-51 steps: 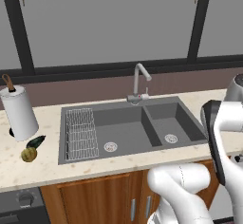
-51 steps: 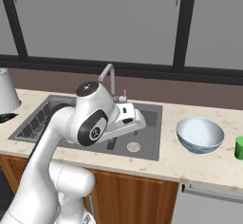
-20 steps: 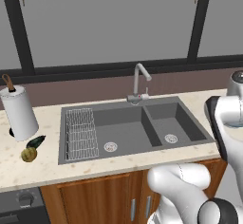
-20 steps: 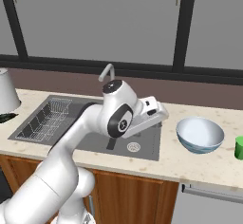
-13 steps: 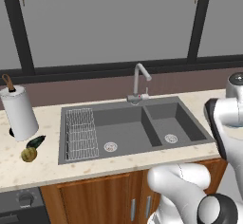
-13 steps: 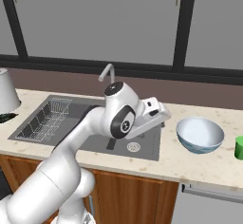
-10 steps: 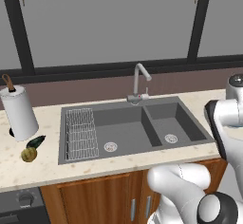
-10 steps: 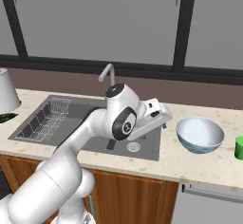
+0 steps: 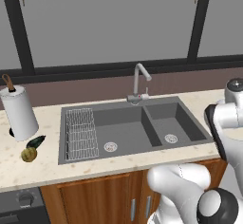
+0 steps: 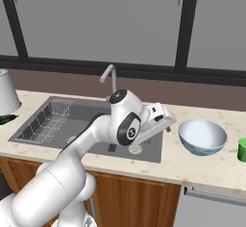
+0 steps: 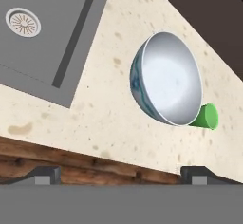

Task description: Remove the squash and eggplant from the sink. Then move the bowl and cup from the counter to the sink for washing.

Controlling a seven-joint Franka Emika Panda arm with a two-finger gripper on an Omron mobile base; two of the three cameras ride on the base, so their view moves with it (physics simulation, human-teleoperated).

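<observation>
Beside sink (image 10: 91, 125) | bowl (image 10: 202, 136) upright, rim up | claw (image 10: 168, 127) spread wide, empty

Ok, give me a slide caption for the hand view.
Open gripper looks down on bowl and cup beside the sink.

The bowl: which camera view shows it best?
The hand view: the bowl appears large, its white inside and blue-grey outside clear. The right base view shows it whole but smaller, on the counter beside the sink.
</observation>
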